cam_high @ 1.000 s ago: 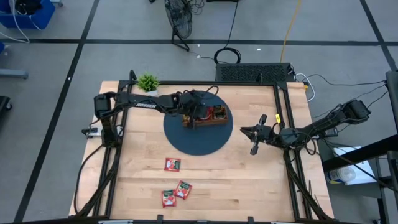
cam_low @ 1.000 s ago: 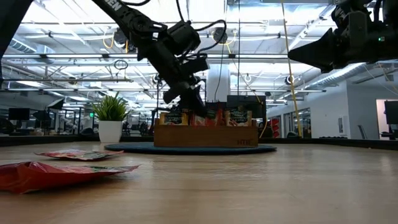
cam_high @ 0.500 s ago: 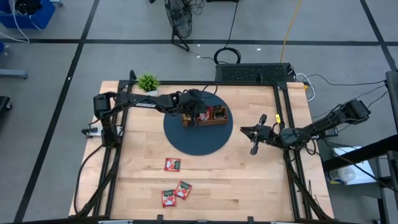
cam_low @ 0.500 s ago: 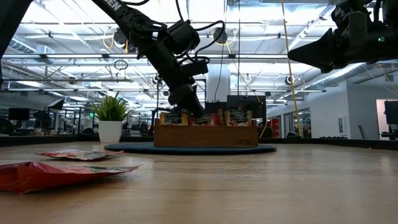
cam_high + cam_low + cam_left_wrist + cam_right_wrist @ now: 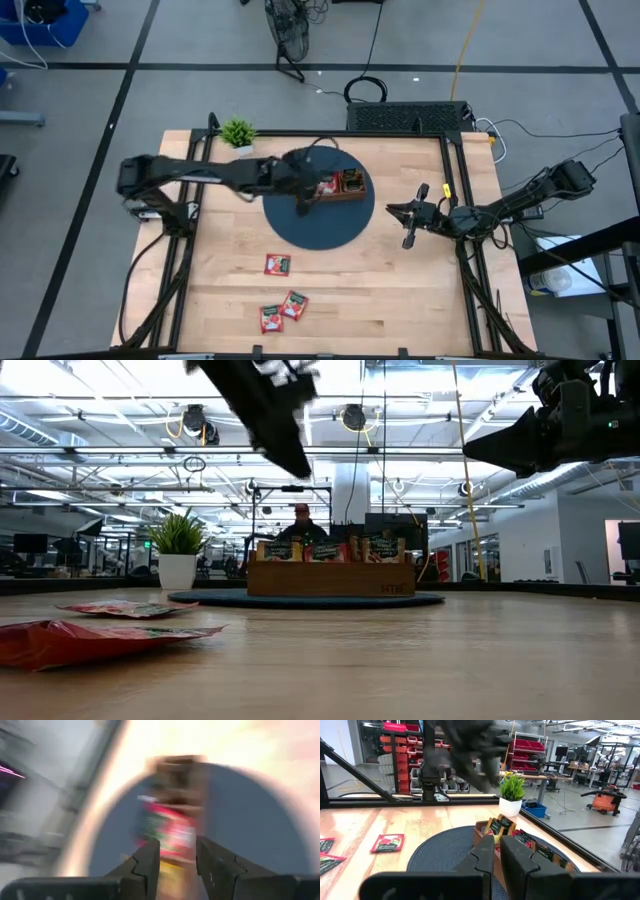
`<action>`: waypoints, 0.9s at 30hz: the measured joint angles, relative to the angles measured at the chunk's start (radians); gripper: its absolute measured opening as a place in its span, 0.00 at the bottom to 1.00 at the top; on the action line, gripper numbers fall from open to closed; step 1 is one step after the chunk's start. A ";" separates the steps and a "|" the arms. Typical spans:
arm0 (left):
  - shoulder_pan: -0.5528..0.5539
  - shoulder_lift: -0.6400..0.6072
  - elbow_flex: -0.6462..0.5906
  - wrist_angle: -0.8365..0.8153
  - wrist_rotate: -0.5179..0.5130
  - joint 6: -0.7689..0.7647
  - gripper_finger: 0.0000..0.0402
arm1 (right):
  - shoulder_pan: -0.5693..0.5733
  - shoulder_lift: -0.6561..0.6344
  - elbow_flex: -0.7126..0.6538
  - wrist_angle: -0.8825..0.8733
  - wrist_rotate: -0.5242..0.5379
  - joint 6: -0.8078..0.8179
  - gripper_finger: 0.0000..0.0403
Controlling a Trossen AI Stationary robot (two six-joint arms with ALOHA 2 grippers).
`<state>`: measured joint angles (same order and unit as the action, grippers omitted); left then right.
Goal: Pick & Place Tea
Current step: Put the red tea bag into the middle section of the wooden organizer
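the left hand [image 5: 303, 207] has been lifted off the wooden tray [image 5: 345, 194], part open and empty; right hand [image 5: 408, 226] shut, idle. tray stocked; three red sachets [image 5: 277, 264] remain on the table [image 5: 400, 290].

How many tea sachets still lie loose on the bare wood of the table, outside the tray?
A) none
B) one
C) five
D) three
D: the high view shows three red sachets on the wood, one alone and two side by side nearer the front edge.
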<state>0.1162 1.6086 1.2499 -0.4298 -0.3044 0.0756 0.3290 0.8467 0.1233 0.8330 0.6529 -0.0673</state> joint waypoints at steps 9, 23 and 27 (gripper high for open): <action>-0.223 -0.189 -0.031 -0.345 0.354 -0.432 0.33 | 0.000 0.000 0.000 0.001 -0.001 0.002 0.04; -0.515 -0.243 -0.580 0.011 0.200 -1.360 0.33 | 0.000 0.001 0.000 0.017 -0.008 0.060 0.04; -0.539 -0.254 -0.679 0.176 0.202 -1.489 0.33 | 0.000 -0.003 0.000 0.038 -0.060 0.057 0.04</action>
<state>-0.4230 1.3545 0.5705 -0.2541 -0.1024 -1.4137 0.3290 0.8433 0.1238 0.8711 0.5934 -0.0100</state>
